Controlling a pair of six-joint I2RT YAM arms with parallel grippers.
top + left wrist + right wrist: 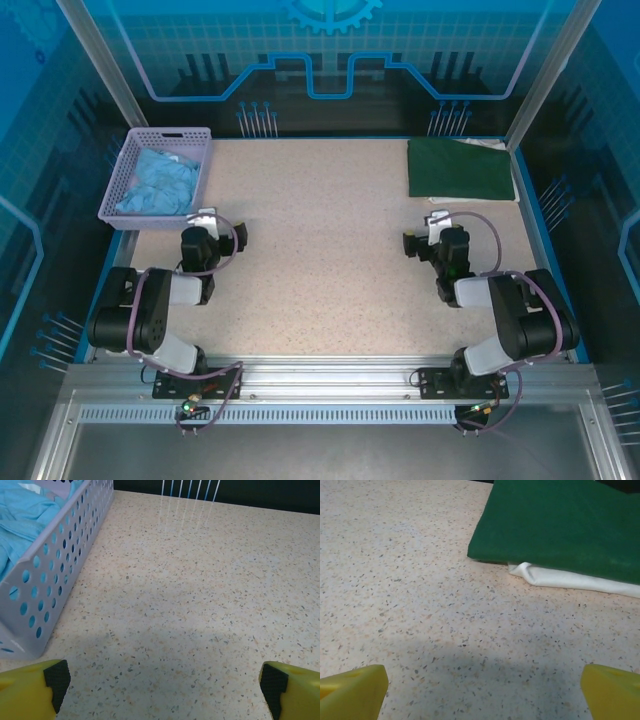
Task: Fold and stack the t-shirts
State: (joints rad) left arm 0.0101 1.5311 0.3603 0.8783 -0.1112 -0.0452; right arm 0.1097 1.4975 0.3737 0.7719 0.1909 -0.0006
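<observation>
While the green t-shirt (560, 525) hid the white t-shirt (570, 579) except one edge, left gripper (165, 682) and right gripper (485, 686) stood spread, empty.

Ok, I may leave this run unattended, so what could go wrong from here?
1. The white shirt pokes out under the green shirt on the near side; a grab there might catch one layer and pull them apart.
2. The blue cloth lies crumpled in the basket; lifting it might drag the basket along.
3. Both shirts sit by the far right corner of the table; a push could slide them off.
</observation>
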